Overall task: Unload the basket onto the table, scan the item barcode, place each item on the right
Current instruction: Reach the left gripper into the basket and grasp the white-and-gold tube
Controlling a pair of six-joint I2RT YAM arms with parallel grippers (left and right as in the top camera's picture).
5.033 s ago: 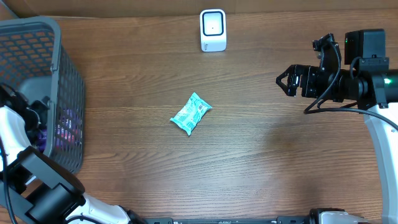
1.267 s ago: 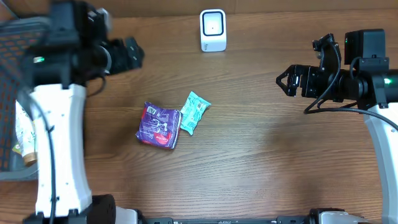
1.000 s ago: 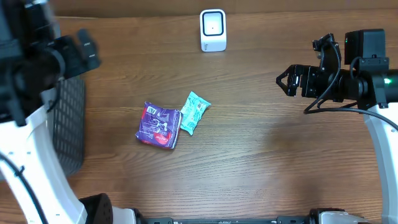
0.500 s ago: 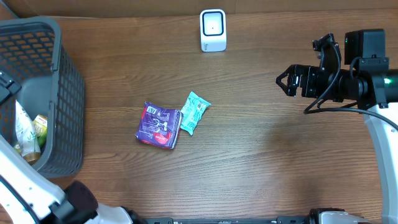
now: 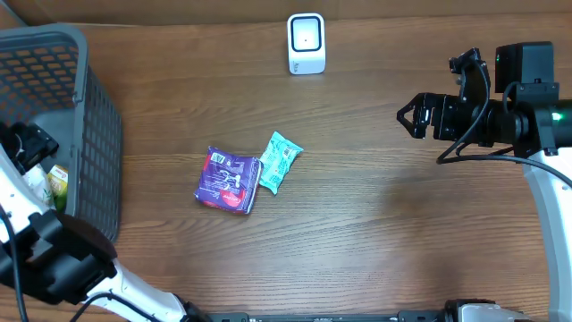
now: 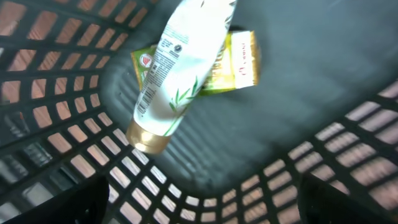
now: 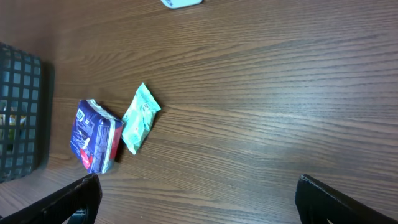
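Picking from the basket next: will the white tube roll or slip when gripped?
The tube looks round and glossy, so it may roll or slip. It lies across a green packet, so a nudge could slide it off. It is probably soft in the body, stiffer at the gold cap.

One grey basket is counted, set on one wooden desk. Two things are counted inside the basket: one white tube with a gold cap, and one yellow-green packet partly under it. Two packets are counted outside the basket, touching each other: one purple packet and one teal packet. One white scanner is counted, farther from the basket than both packets.
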